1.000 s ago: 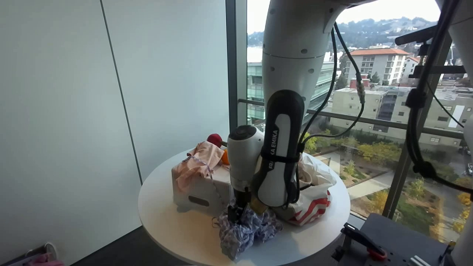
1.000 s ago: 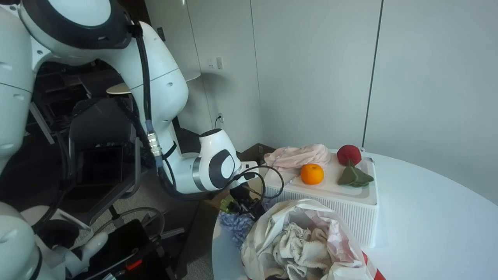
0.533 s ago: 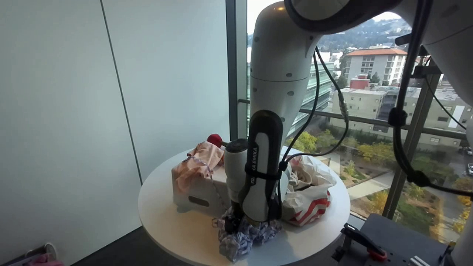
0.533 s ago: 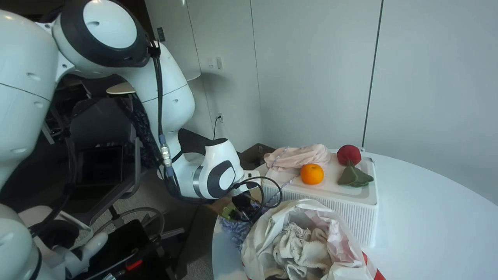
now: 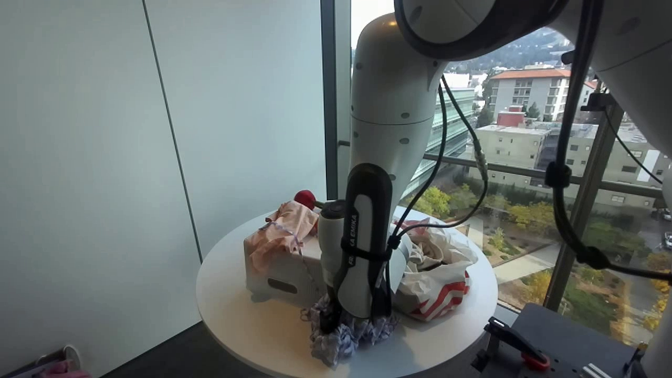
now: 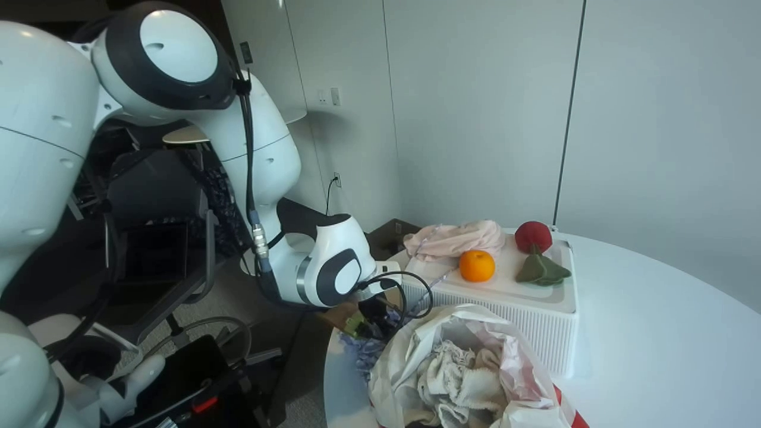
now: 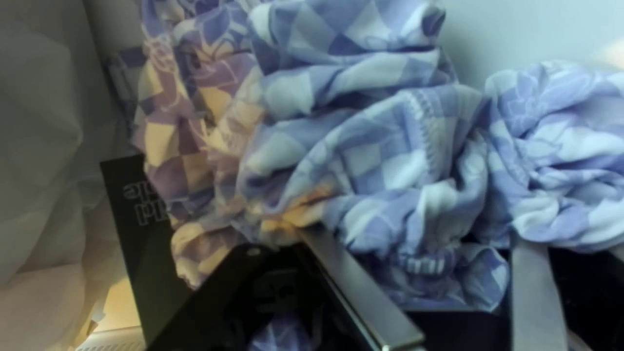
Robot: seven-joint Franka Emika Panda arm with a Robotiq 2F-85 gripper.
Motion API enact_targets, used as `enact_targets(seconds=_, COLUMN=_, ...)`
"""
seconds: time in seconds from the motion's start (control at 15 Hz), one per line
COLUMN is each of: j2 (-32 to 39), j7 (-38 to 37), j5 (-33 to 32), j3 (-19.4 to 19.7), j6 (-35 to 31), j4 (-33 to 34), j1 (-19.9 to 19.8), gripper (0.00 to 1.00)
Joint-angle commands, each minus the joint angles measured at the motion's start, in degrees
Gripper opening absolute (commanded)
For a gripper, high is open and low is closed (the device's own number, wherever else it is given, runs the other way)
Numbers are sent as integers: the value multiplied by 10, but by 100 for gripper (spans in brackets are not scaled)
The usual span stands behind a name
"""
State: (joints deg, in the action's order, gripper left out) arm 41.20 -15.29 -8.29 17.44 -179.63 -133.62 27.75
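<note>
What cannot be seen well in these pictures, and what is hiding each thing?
Grip of the claw, wrist view: folds of the checked cloth hide the ends of its fingers.
Full lettering on the black panel, wrist view: seemingly covered by that cloth.
Base of the bag, in an exterior view: cut off by the lower edge.
Bag's depths, in an exterior view: hidden under cream cloths.

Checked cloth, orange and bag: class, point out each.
Checked cloth (image 7: pixel 360 151): wrist view, on its middle folds.
Orange (image 6: pixel 477 266): an exterior view, on its front.
Bag (image 5: pixel 443 295): an exterior view, on its striped side.
</note>
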Motion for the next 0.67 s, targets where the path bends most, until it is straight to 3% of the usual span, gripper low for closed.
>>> enact_targets(seconds=0.0, j2=-7, j7=23, j5=26, j3=-4, j6=-24, j4=-17, j1=5, gripper=15)
enact_targets(seconds=0.13, j2=-32, j7=37, j5=26, j3=-18, j6=-31, j4=-42, j1=-10, gripper=6)
enact_targets(seconds=0.27, j2=-62, j7=50, j5=25, j3=-21, j6=-54, j4=-81, j1=-12, gripper=9)
enact_targets(seconds=0.6, j2=-132, j7=76, j5=65, j3=21, j6=-137, j4=-190, j1=36, gripper=8)
